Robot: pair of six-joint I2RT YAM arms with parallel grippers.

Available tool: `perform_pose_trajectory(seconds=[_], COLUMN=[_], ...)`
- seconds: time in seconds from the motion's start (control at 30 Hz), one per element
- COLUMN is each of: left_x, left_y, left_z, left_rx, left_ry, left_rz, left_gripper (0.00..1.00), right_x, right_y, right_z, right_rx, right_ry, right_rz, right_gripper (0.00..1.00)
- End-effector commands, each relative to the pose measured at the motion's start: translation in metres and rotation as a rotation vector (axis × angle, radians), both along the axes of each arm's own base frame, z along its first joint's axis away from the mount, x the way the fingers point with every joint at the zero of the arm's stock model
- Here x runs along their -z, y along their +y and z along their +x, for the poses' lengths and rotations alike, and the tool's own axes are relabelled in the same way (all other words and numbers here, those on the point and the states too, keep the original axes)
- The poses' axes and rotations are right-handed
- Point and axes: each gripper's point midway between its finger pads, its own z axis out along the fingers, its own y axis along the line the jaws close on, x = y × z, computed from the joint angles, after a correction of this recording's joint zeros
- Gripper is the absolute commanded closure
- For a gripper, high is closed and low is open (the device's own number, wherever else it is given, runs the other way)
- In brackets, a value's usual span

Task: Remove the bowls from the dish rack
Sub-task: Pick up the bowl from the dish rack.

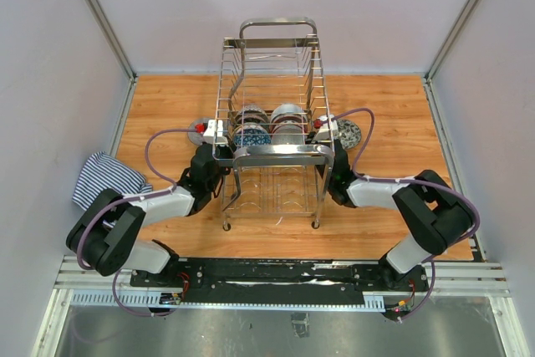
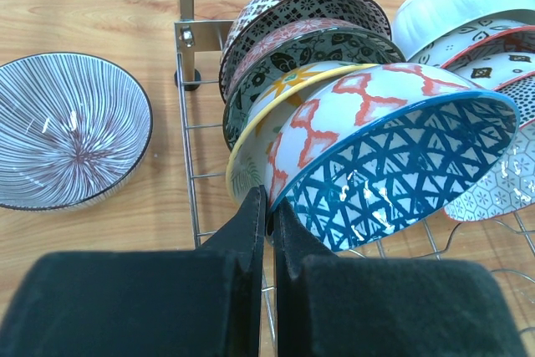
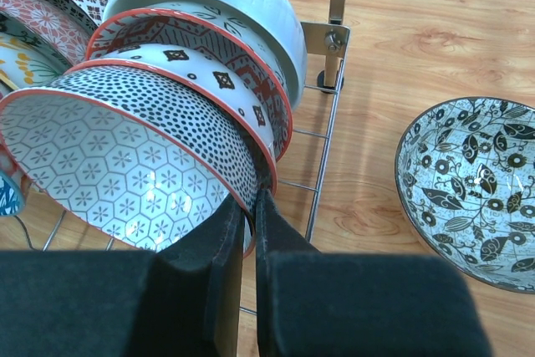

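Observation:
The chrome dish rack point(image 1: 272, 152) stands mid-table with several bowls on edge in two rows. In the left wrist view my left gripper point(image 2: 269, 206) is shut on the rim of the nearest bowl point(image 2: 393, 165), blue triangles inside, red-orange lattice outside. It is still leaning in the rack against a yellow-rimmed bowl point(image 2: 276, 102). In the right wrist view my right gripper point(image 3: 252, 196) is shut on the rim of the red-edged bowl point(image 3: 117, 165), hexagon flowers inside and dots outside, at the front of its row. From above, the left gripper point(image 1: 224, 150) and right gripper point(image 1: 324, 156) flank the rack.
A purple-striped bowl point(image 2: 67, 131) sits on the wood left of the rack. A black leaf-pattern bowl point(image 3: 476, 181) sits to its right. The rack's wire floor point(image 2: 196, 177) and corner post point(image 3: 337, 6) are close to the fingers. A striped cloth point(image 1: 107, 177) lies at far left.

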Motion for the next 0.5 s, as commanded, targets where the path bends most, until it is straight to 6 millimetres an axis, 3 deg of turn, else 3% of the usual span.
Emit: perform_pose_trajectory(seconds=[0.0, 0.47], left_x=[-0.063, -0.067], left_y=[-0.014, -0.013], left_z=[0.010, 0.003], left_rx=[0.013, 0.029], left_ry=[-0.159, -0.160], left_rz=[-0.123, -0.129], left_gripper=[0.99, 1.00], right_x=[-0.082, -0.084], right_y=[0.018, 0.018], right_z=[0.005, -0.005], right_rx=[-0.037, -0.068], right_ry=[-0.199, -0.203], right_rz=[0.186, 0.199], right_gripper=[0.99, 0.99])
